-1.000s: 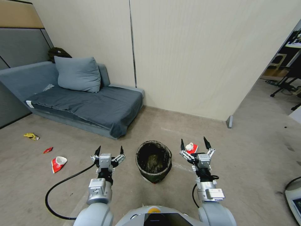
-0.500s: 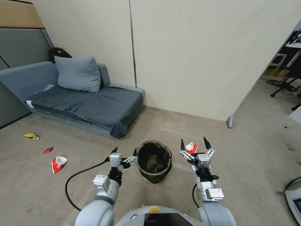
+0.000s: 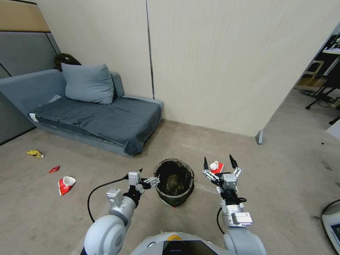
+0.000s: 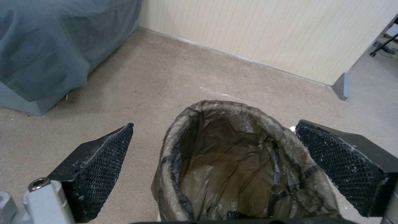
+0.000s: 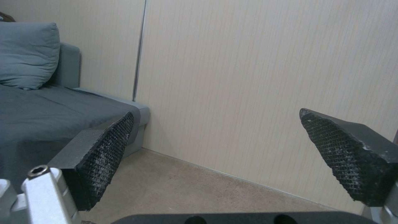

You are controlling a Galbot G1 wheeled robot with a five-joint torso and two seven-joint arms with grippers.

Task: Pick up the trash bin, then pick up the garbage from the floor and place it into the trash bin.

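Trash bin (image 3: 174,182) stands on the floor (image 3: 276,198) right in front of the robot, lined with a dark bag, not picked up yet. The left gripper (image 3: 147,179) has swung in from the side and now sits just beside the bin's rim. Its fingers (image 4: 97,169) are spread wide, one on each side of the bin in the left wrist view. That looks like getting ready to grab it. The right gripper (image 3: 217,164) waits wide open on the bin's other side, near a red-and-white wrapper (image 3: 216,166). More garbage (image 3: 65,184) lies far off to the left.
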